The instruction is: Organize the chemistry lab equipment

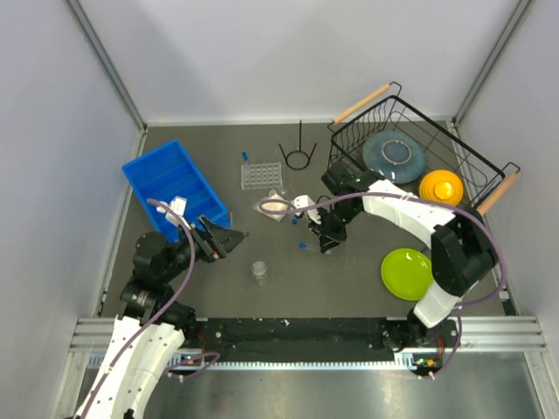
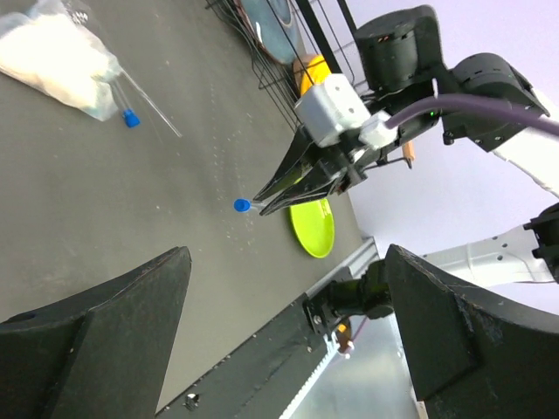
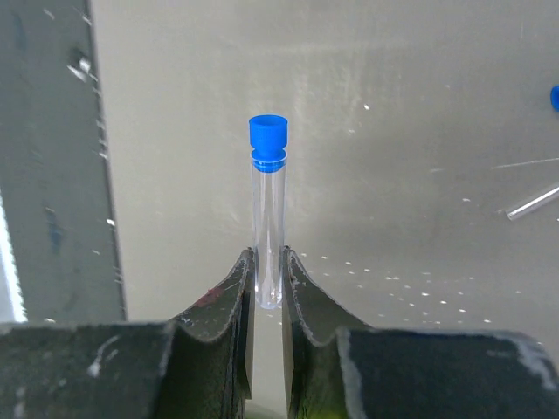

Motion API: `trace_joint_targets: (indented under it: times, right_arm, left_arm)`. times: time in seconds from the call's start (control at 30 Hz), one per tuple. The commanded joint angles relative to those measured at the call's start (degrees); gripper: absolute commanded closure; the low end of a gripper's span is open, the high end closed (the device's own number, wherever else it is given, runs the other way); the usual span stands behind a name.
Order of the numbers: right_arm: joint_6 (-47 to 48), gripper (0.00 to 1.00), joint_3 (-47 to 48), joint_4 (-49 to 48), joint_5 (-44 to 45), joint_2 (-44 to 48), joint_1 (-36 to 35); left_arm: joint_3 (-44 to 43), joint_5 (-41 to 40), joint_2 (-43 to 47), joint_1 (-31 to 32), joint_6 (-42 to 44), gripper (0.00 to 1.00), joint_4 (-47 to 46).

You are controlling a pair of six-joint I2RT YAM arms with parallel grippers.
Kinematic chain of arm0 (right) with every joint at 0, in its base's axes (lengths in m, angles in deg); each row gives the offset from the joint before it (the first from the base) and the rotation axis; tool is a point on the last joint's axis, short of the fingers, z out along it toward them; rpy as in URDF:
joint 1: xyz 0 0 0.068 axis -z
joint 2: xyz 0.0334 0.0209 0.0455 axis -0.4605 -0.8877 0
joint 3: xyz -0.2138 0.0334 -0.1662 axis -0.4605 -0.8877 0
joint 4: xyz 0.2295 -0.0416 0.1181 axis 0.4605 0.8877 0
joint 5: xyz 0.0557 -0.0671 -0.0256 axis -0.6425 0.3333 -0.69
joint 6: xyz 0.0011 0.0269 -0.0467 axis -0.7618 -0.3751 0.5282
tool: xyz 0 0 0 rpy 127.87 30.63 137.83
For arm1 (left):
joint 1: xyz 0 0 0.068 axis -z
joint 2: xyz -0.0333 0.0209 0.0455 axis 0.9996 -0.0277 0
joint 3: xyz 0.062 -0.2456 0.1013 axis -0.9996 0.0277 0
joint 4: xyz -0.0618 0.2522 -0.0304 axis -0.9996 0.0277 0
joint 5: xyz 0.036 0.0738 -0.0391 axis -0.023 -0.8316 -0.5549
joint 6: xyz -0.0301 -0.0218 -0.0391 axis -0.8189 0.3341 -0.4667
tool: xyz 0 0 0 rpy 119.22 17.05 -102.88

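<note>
Dark grey table (image 1: 288, 301): your right fingers (image 3: 223, 323) clamp a blue-capped tube (image 3: 268, 209) at its base; your left fingers (image 2: 105, 323) stand wide apart.

Tube (image 3: 267, 227): clear, glossy plastic; blue cap (image 3: 267, 136) matt. Surface (image 1: 349, 281): matt, dark grey, speckled. Basket (image 1: 349, 154): black wire, wooden handles (image 1: 362, 103).

Left arm (image 1: 131, 349) and right arm (image 1: 395, 206): white shells, black joints; purple cables (image 2: 472, 103) run behind the black, wedge-shaped jaws.
</note>
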Motion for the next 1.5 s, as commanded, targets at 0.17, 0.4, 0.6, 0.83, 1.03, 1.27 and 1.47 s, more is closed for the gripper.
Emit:
trace_joint_targets:
  times: [0.17, 0.4, 0.6, 0.83, 1.03, 1.27, 1.47]
  right_arm:
    - [-15.7, 0.92, 4.42, 0.25, -23.01, 7.08, 4.67]
    - [-19.84, 0.92, 6.28, -0.01, -30.74, 7.43, 6.34]
    - [-20.8, 0.91, 5.66, -0.54, -33.47, 8.22, 7.13]
    - [-20.63, 0.91, 3.91, -2.03, -33.48, 9.01, 7.92]
    - [-20.8, 0.91, 2.94, -3.09, -33.83, 9.63, 8.1]
    - [-20.89, 0.91, 2.67, -3.7, -32.95, 9.63, 8.1]
    - [-20.98, 0.91, 2.41, -4.05, -33.04, 9.54, 8.1]
  left_arm:
    - [-2.36, 3.33, -9.2, 3.96, -2.92, 0.04, -13.05]
    - [-7.71, -8.71, -19.04, 18.46, -0.38, 0.06, -17.18]
    - [-12.02, -16.79, -27.92, 25.24, 1.47, 0.1, -19.63]
    - [-15.9, -21.98, -36.27, 29.19, -0.37, 0.25, -18.59]
    - [-17.83, -24.27, -39.97, 32.1, -1.69, 0.38, -16.92]
    - [-19.68, -24.89, -42.17, 33.68, -1.69, 0.48, -15.78]
    - [-20.38, -24.1, -42.78, 33.6, -1.6, 0.6, -15.51]
